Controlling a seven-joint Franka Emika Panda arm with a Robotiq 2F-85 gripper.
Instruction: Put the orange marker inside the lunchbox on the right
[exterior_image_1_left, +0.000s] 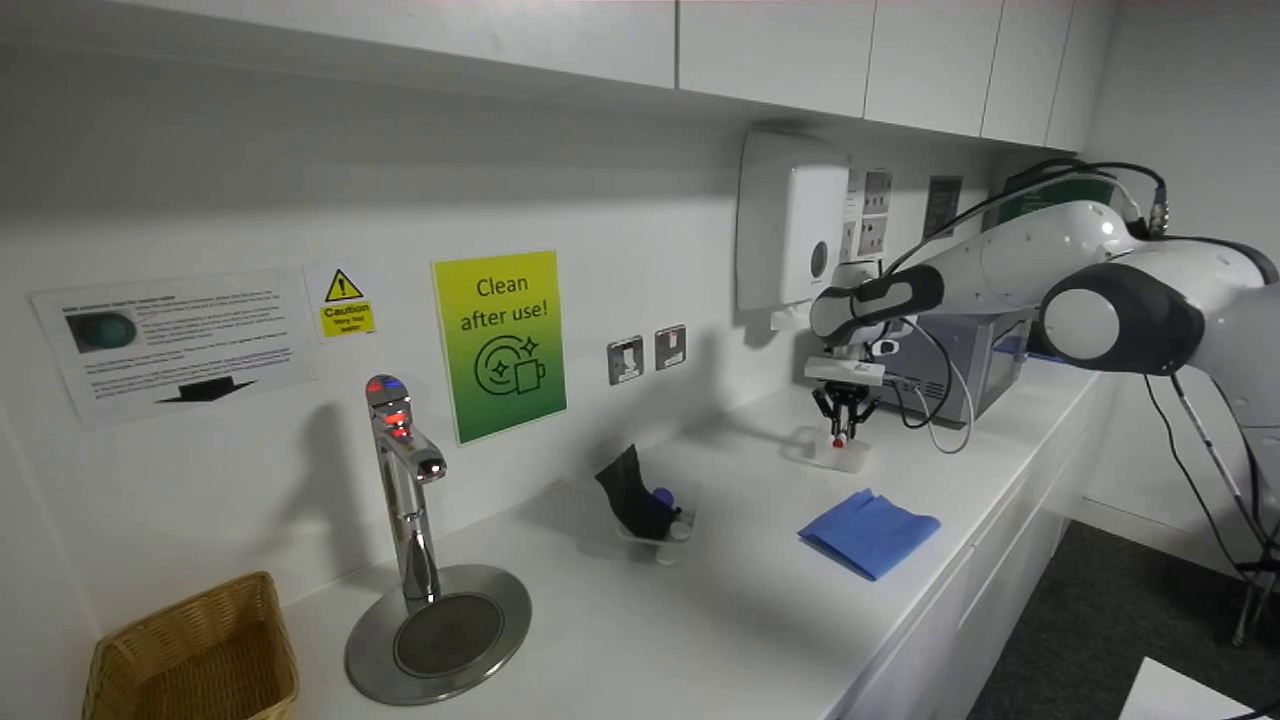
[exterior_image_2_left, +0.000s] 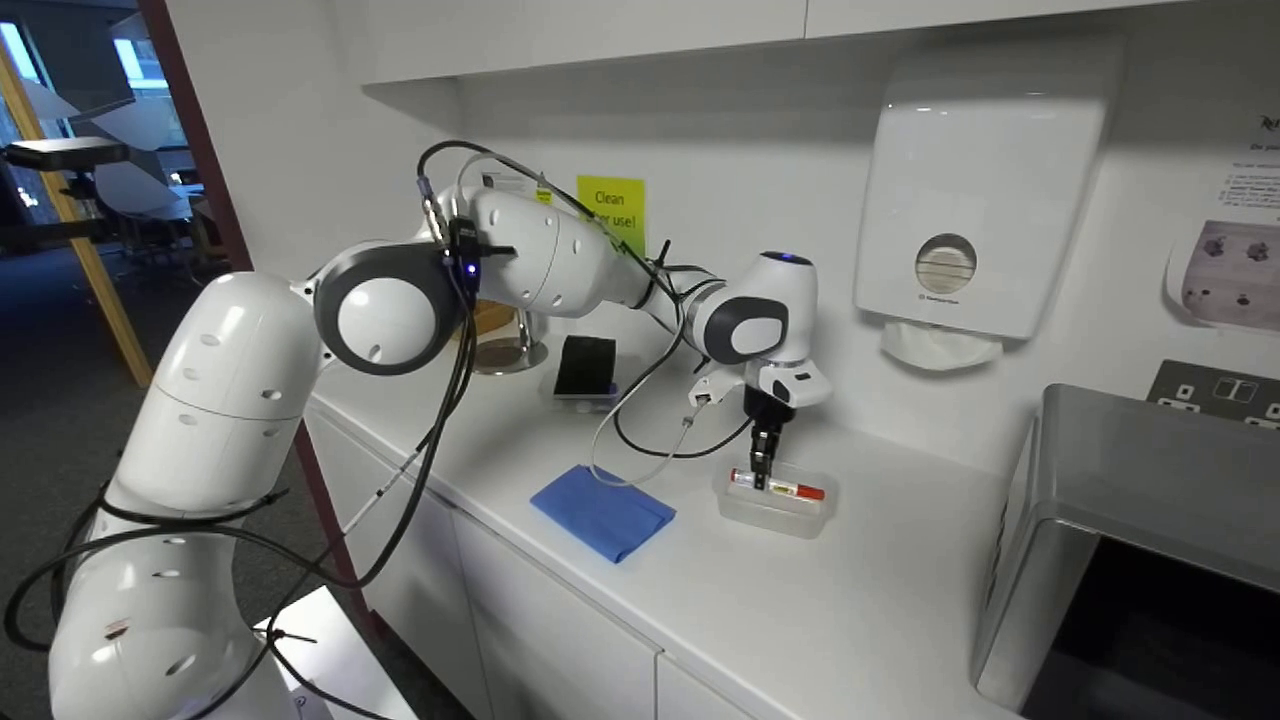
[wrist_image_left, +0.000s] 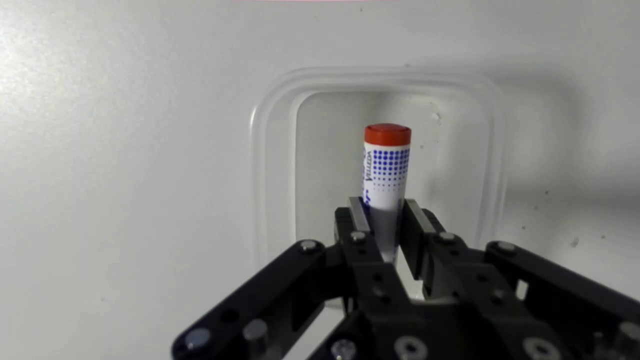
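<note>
On white counter (exterior_image_2_left: 850, 600): one clear plastic lunchbox (exterior_image_2_left: 770, 515), blue folded cloth (exterior_image_2_left: 603, 512) near. Over lunchbox: one orange marker (wrist_image_left: 386, 180), white barrel, red ends, crosswise in grip, within rim outline; depth against rim cannot be told. One black gripper (wrist_image_left: 385, 212): fingers (wrist_image_left: 419, 218) pressed to both sides of barrel, gap no wider than marker. Elsewhere along counter: chrome tap (exterior_image_1_left: 403, 490), wicker basket (exterior_image_1_left: 268, 640), grey microwave (exterior_image_2_left: 1150, 480), second clear container (exterior_image_2_left: 583, 405) bearing black item (exterior_image_1_left: 635, 497); paper dispenser (exterior_image_2_left: 985, 190) on wall (exterior_image_1_left: 640, 250) above.
</note>
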